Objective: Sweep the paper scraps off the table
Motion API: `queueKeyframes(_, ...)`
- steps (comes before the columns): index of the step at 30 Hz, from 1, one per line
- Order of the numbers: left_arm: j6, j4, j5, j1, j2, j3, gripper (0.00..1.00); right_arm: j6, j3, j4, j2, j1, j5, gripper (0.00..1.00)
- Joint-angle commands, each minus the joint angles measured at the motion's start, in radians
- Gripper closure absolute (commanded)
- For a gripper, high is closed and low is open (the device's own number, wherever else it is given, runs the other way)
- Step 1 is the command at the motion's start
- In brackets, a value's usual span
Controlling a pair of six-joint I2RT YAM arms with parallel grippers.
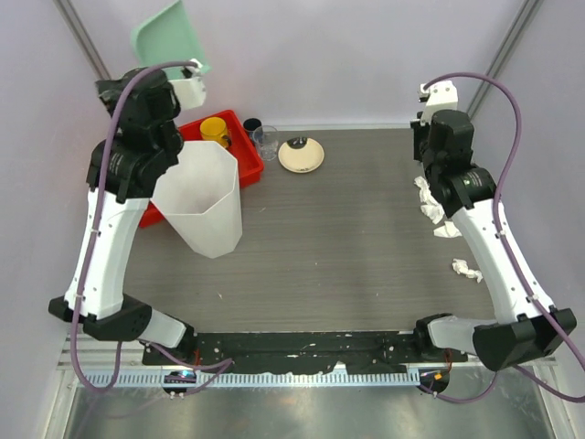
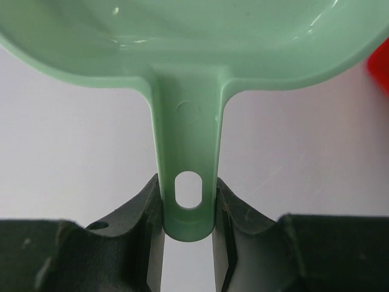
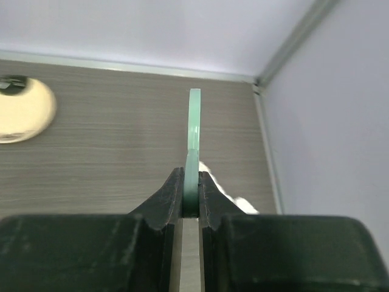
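Paper scraps, three visible on table, one plate, one white bin

dustpan cropped at top; plate blurred; paper scraps partly behind right arm; green tool edge-on, unidentifiable

crumpled white paper scraps lie scattered near the right edge of the grey-brown table.
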Motion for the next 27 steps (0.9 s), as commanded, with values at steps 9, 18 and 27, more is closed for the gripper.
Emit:
queueKeyframes(9,-0.75,-0.619,0.746,-0.287,0.224,0.16,1.0,-0.067,-0.073,0.042,0.155,-0.223,0.015,0.99)
queueKeyframes(18,-0.793,-0.487,0.989,-0.349,0.181,-0.242,1.0,-0.058,-0.108,0.001,0.322,-0.229,-0.08,0.99)
queueKeyframes(27,-0.804,-0.404,1.013,-0.349,0.219,-0.532,1.0,0.048,-0.177,0.007,0.32,-0.151,-0.419,0.99)
